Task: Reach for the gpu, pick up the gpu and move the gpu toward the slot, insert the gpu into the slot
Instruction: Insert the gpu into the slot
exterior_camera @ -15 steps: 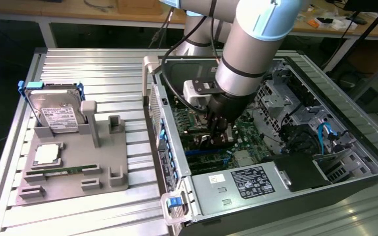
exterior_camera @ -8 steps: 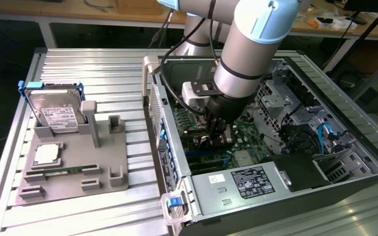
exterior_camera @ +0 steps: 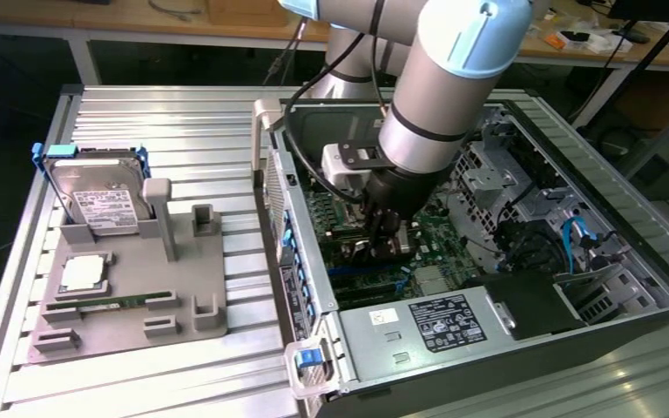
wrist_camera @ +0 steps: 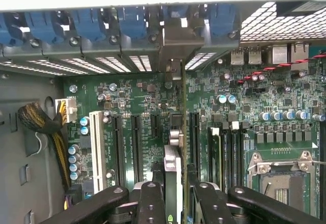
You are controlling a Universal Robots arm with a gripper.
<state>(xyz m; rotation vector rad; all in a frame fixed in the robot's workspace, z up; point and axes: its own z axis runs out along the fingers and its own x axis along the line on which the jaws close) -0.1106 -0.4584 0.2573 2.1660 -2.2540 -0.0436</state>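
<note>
My gripper (wrist_camera: pixel 175 203) reaches down into the open computer case (exterior_camera: pixel 613 226), over the green motherboard (wrist_camera: pixel 137 96). Its two black fingers (wrist_camera: pixel 152 203) are shut on the gpu (wrist_camera: pixel 173 165), which I see edge-on as a thin upright card running away from the fingers. The card's metal end bracket (wrist_camera: pixel 175 46) stands against the blue-clipped rear openings of the case. The card sits between the long black slots (wrist_camera: pixel 136 147) and hides the slot beneath it. In the exterior view, the gripper (exterior_camera: pixel 383 248) is low inside the case, and the card under it is mostly hidden by the wrist.
A white slot (wrist_camera: pixel 97 150) and a yellow-black cable bundle (wrist_camera: pixel 43 124) lie beside the card. The processor socket (wrist_camera: pixel 282 175) is on the other side. Outside the case, a grey fixture (exterior_camera: pixel 125 296) holds a hard drive (exterior_camera: pixel 102 196) and a memory stick (exterior_camera: pixel 114 304). The power supply (exterior_camera: pixel 428 326) fills the near end.
</note>
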